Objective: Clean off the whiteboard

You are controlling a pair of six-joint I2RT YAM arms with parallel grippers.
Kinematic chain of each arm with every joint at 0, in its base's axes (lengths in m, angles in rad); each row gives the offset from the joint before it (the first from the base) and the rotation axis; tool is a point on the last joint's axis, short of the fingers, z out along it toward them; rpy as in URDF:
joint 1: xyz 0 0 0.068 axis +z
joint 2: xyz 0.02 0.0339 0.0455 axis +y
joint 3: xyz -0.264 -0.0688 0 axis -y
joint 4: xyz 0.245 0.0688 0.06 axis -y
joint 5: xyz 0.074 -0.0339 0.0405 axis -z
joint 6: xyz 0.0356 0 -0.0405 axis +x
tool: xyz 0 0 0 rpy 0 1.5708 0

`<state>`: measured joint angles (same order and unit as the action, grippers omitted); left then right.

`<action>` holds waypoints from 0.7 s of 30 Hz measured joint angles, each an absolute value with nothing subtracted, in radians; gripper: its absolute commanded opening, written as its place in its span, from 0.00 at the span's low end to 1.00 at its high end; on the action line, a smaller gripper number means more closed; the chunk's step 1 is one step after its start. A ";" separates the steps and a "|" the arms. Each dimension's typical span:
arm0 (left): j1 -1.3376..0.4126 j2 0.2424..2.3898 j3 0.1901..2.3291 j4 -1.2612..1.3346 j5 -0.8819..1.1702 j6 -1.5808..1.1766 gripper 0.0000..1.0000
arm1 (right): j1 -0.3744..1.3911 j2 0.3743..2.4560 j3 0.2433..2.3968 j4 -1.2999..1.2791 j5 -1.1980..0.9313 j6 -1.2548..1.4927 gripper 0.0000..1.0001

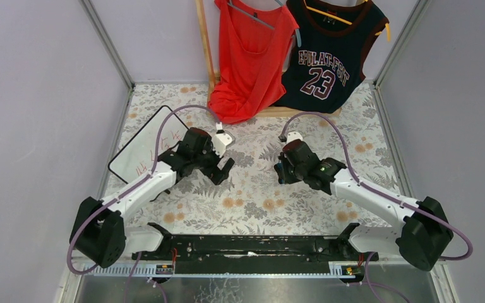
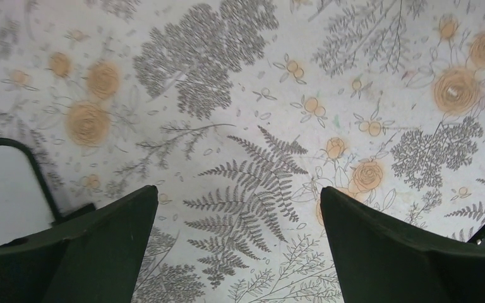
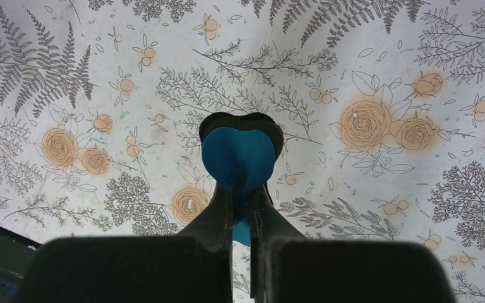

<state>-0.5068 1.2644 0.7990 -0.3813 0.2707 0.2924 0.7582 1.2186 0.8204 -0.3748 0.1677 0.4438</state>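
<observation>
The whiteboard (image 1: 140, 149) lies tilted at the left of the table, white with a thin black frame and red marks on it. Its rounded corner also shows at the left edge of the left wrist view (image 2: 3, 189). My left gripper (image 1: 220, 169) is open and empty over the floral cloth, just right of the board; in its wrist view (image 2: 238, 189) the jaws stand wide apart. My right gripper (image 1: 281, 172) hangs over the middle of the table, well right of the board. It is shut on a blue round-edged eraser pad (image 3: 238, 158) with a black backing.
A floral tablecloth (image 1: 259, 202) covers the table. A red tank top (image 1: 247, 60) and a dark jersey numbered 23 (image 1: 325, 60) hang on a wooden rack at the back. Grey walls stand on both sides. The arm bases sit at the near edge.
</observation>
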 measured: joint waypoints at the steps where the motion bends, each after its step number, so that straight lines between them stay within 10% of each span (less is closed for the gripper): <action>1: -0.499 1.254 0.815 -0.389 0.270 0.289 0.99 | 0.758 1.216 0.819 -0.374 0.168 0.444 0.00; 21: 0.137 1.129 1.029 -0.559 0.462 0.349 0.92 | 0.758 1.211 0.727 -0.291 0.119 0.435 0.00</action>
